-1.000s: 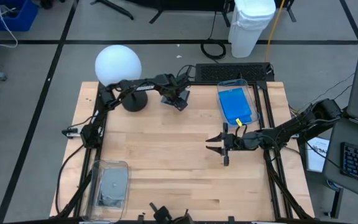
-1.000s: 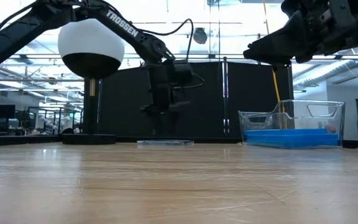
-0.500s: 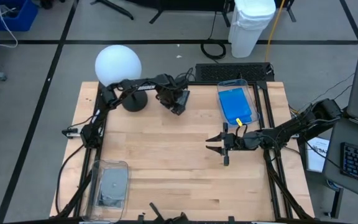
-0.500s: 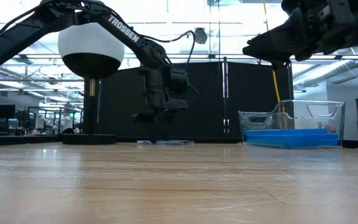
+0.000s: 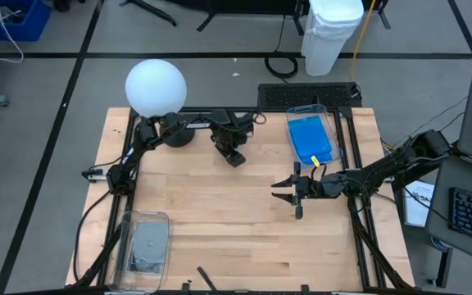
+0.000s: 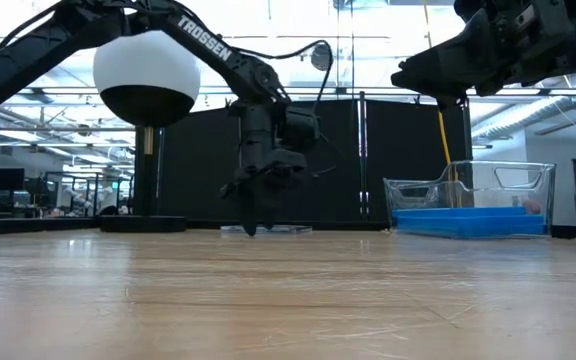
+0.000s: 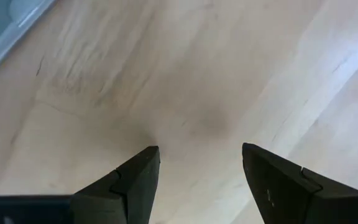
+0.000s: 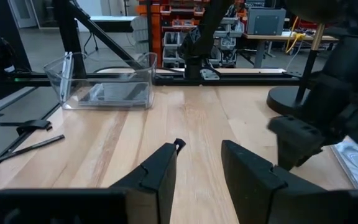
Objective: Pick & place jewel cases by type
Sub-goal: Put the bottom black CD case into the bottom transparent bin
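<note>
Wooden surface, pale planks on a dark frame, with workshop floor around it in the high view.

Item 1. Left end effector: placed at upper centre of the high view, pointed down at the surface. Its fingers are partly open, and only bare wood is seen between them.

Item 2. Loose jewel case: one, greyish, laid flat on the surface. It is seen just beside the left end effector's tips in the low view, and only its edge enters the upper left corner of the left wrist view. It is not gripped.

Item 3. Right end effector: held above the surface, right of centre in the high view. Its fingers are parted less than halfway and nothing is pinched.

Item 4. Clear bins: two. The upper right bin is filled with blue jewel cases, stacked, so no count can be made. The lower left bin holds dark jewel cases, whose number cannot be told.

Item 5. Globe lamp: one, at upper left of the surface.
</note>
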Tool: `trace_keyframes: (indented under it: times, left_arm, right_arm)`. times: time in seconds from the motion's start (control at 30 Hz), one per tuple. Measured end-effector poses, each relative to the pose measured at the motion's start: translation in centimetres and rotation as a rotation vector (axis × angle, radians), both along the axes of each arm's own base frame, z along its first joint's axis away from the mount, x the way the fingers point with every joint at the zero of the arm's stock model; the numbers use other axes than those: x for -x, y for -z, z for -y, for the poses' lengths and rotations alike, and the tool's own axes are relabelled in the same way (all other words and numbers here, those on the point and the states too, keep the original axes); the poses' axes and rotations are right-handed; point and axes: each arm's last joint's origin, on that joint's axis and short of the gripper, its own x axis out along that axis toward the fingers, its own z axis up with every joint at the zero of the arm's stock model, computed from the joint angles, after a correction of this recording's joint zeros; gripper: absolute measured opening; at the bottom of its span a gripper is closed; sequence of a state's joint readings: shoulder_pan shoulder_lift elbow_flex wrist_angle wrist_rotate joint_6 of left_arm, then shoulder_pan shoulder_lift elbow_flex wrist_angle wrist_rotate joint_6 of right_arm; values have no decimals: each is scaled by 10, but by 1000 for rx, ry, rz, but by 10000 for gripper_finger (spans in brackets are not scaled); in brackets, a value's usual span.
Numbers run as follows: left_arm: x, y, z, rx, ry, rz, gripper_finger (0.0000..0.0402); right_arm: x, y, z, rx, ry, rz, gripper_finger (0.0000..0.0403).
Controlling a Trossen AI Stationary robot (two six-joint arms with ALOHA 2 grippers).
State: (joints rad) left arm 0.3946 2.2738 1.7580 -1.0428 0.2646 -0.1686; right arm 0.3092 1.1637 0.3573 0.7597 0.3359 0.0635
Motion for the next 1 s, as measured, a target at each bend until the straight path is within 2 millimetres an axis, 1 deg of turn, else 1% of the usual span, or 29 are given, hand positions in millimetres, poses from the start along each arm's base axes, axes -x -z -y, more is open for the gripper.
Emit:
trace_keyframes:
  times: [0.13,0.2,0.27,0.37,0.5,0.6,0.63,0.7,0.8,0.87,1.0]
  left_arm:
    - [-4,-4,13,-70,85,-10,236]
    - [-6,-7,23,-96,128,-6,235]
    - [-11,-13,36,-139,181,11,224]
    - [-15,-28,53,-222,229,41,180]
    - [-25,-45,62,-331,221,151,93]
    - [-28,-64,61,-386,202,254,22]
    - [-28,-71,59,-397,193,285,12]
    - [-26,-82,53,-411,183,333,12]
    - [-20,-90,42,-420,165,333,6]
    - [-17,-93,36,-422,135,336,5]
    - [-15,-92,29,-421,106,333,6]
  right_arm:
    - [0,0,0,0,0,0,118]
    - [0,1,0,2,0,-6,118]
    - [0,2,0,13,-1,-19,118]
    - [1,5,0,50,-5,-54,118]
    - [1,6,0,77,-17,-62,118]
    - [2,8,-1,94,-71,-63,118]
    - [3,9,-1,97,-88,-64,118]
    - [4,10,-2,99,-111,-63,118]
    - [5,10,-1,98,-119,-39,118]
    - [7,10,-1,91,-118,-9,118]
    - [12,13,1,80,-116,34,118]
